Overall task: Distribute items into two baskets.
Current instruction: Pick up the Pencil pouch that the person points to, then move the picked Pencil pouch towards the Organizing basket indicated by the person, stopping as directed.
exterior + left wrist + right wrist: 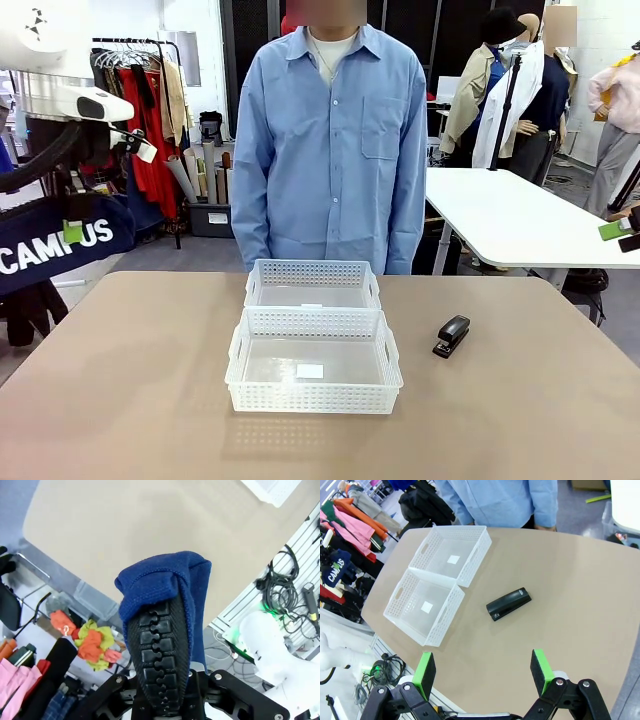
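My left gripper (72,232) hangs off the table's left side, shut on the navy "CAMPUS" pouch (55,250), which droops below it. In the left wrist view the blue pouch (162,580) shows its chunky black zipper. Two white baskets stand mid-table, one (312,270) behind the other (313,398); both hold nothing but a small label. The black stapler (452,336) lies right of the near basket. High above the table's right part, my right gripper (482,672) is open, the stapler (508,604) lying on the table ahead of it, and the baskets (475,555) (445,615) beyond.
A person in a blue shirt (330,140) stands at the far edge behind the baskets, hands out of sight. The tan table (520,420) has free room on both sides of the baskets. A clothes rack (150,110) and a white table (500,215) stand behind.
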`<state>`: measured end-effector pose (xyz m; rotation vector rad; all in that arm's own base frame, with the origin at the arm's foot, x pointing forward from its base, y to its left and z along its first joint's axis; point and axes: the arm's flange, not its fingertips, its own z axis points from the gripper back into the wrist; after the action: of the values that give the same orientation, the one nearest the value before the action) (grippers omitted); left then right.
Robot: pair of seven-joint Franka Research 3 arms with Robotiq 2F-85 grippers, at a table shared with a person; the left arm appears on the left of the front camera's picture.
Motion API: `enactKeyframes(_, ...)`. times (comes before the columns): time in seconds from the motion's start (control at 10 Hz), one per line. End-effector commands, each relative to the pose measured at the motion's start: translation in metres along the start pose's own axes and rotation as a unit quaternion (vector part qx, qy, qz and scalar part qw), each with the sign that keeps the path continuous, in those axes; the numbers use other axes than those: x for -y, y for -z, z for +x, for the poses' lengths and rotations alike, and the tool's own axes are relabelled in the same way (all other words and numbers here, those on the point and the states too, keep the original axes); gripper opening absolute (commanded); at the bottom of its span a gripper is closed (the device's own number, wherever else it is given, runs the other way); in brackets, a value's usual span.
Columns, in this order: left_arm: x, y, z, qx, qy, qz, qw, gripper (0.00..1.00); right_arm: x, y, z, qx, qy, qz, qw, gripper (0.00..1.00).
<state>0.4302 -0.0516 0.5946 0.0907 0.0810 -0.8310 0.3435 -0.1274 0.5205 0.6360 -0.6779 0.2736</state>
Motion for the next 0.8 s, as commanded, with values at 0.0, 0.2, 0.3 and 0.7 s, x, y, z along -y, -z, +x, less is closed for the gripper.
enactKeyframes(0.0,0.0009,0.0013,-0.0005,-0.004,-0.004,-0.002,1.0,0.0,0.0008,0.0005,0.0023,0.013,-0.003,0.012,1.0,1.0)
enactKeyframes(0.2,0.0009,0.0013,-0.0005,-0.004,-0.004,-0.002,1.0,0.0,0.0008,0.0005,0.0023,0.013,-0.003,0.012,1.0,1.0)
enactKeyframes(0.3,0.0009,0.0013,-0.0005,-0.004,-0.004,-0.002,1.0,0.0,0.0008,0.0005,0.0023,0.013,-0.003,0.012,1.0,1.0)
enactKeyframes(0.7,0.0009,0.0013,-0.0005,-0.004,-0.004,-0.002,1.0,0.0,0.0008,0.0005,0.0023,0.013,-0.003,0.012,1.0,1.0)
